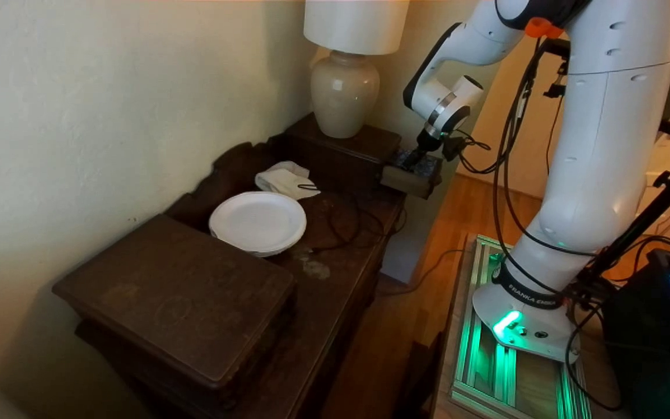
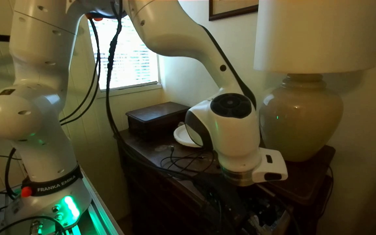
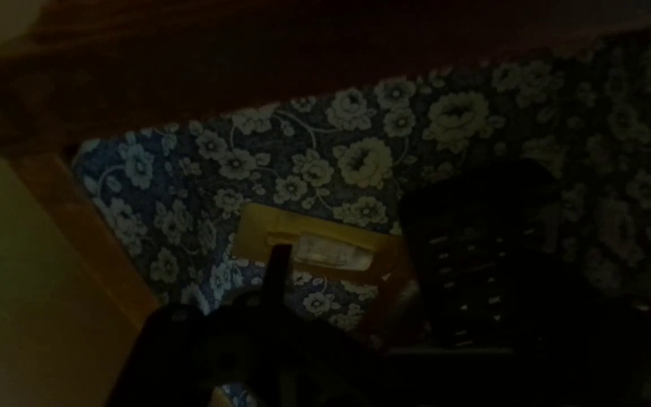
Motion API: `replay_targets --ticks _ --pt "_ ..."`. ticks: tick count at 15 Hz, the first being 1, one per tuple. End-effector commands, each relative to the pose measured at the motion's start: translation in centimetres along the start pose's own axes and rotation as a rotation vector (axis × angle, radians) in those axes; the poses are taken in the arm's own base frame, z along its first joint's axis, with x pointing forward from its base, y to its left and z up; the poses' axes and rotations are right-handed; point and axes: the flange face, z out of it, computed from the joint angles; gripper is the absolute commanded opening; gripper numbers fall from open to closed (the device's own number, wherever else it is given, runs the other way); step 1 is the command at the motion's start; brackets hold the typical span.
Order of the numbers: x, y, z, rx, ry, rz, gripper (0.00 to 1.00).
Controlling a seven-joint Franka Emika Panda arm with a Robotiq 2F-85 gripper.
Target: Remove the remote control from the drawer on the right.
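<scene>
Blue floral lining [image 3: 359, 161] shows in the drawer [image 1: 403, 181], which stands open, presumably so the hand [image 3: 410, 263] can reach down inside. Its fingers [image 3: 278, 274] are apart, likely spread to straddle the remote control [image 3: 464, 249], which lies inside the drawer, seemingly between them, nearer the wrist view's right-side finger; contact is too dark to tell.

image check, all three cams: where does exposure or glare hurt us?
Wrist view: badly underexposed, the remote close to black with little but its button markings showing, the flowered lining dim. In an exterior view: the window nearly washed out white. In both exterior views: the green light glares, small glints on the lamp.
</scene>
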Motion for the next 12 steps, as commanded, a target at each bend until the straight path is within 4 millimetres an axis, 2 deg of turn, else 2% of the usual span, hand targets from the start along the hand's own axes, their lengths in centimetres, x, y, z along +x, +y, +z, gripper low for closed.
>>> replay_targets --ticks 1,6,12 --pt "0.2 1.0 0.3 -0.044 0.007 -0.029 1.0" --pt "1.1 0.3 -1.1 0.049 0.065 -0.081 1.0" --pt "1.2 -0.6 -1.0 0.161 0.083 -0.147 1.0"
